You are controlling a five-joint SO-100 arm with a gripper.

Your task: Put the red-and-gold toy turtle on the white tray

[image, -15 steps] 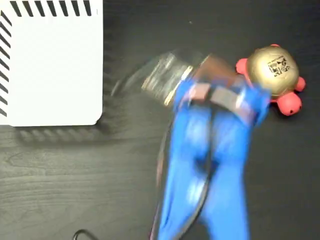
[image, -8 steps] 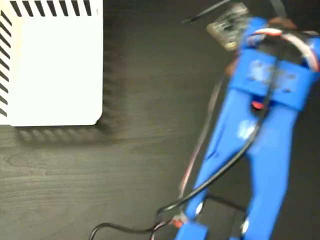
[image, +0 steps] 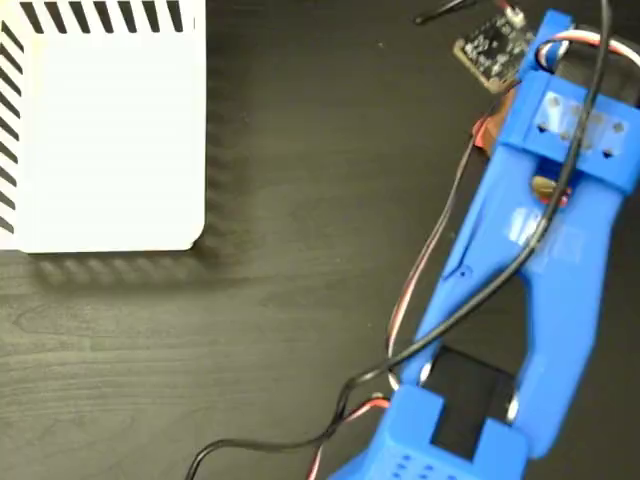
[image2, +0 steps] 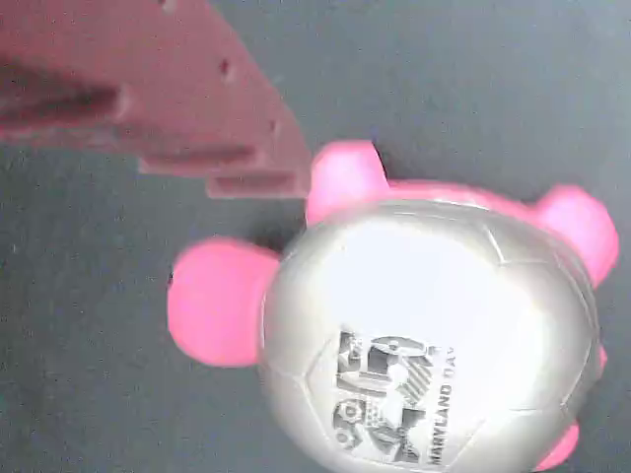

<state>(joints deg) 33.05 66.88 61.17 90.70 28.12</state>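
Observation:
The red-and-gold toy turtle (image2: 434, 325) fills the wrist view, its pale shiny shell with a black printed mark facing up and its pink feet spread on the dark table. One reddish finger (image2: 197, 108) reaches in from the upper left and ends right by a foot; the other finger is out of frame. In the fixed view the blue gripper (image: 565, 120) hangs over the turtle (image: 484, 133), so only small bits of red and gold show. The jaws are spread, with nothing clamped. The white tray (image: 110, 140) lies flat at the upper left, far from the gripper.
The blue arm (image: 540, 270) slants from the bottom edge to the upper right, trailing black and red cables (image: 420, 300). A small circuit board (image: 490, 45) sticks out by the wrist. Dark wood-grain table (image: 250, 330) lies between tray and arm.
The arm has swung from the middle of the table to the upper right and now covers the turtle, which was in plain sight a second ago. The tray has not moved.

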